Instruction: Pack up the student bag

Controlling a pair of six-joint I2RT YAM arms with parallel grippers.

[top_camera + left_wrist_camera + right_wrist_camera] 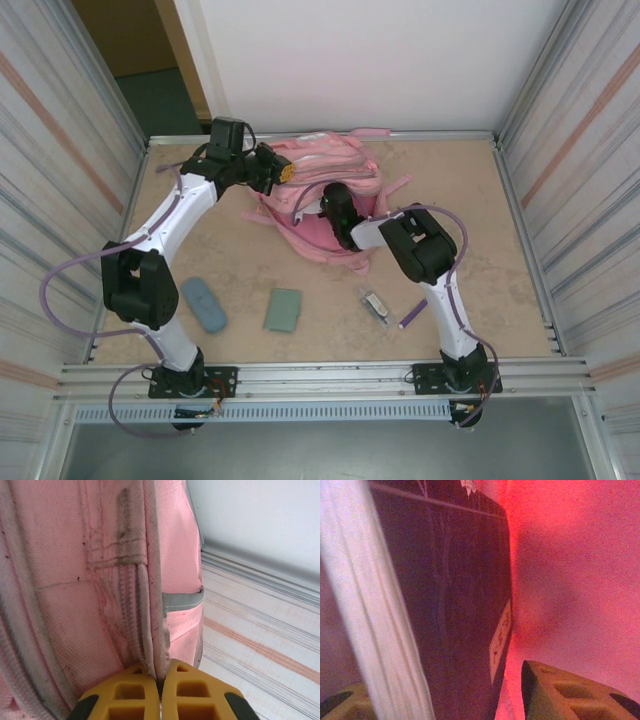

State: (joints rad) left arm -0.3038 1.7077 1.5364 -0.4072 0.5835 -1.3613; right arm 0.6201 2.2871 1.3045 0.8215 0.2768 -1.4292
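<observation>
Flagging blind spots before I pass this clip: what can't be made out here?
Top view: right hand sunk in the student bag, tips hidden by fabric.
Right wrist view: dark flat item, label blurred, edges cut off.
Top view: small clear object beside the purple pen, too small to identify.

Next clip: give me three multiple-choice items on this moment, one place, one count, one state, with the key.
1. Where does the green pad lie?
A. inside the bag
B. on the table between the blue case and the purple pen
C. against the back wall

2. How many loose things lie on the table in front of the bag?
A. two
B. six
C. four

3. The left gripper is:
A. shut on the bag's zip edge
B. open over the table
C. holding the pen

Key: 1 B, it lies flat between them; 2 C, case, pad, small clear thing, pen; 3 A, its yellow fingers meet on pink fabric.
</observation>
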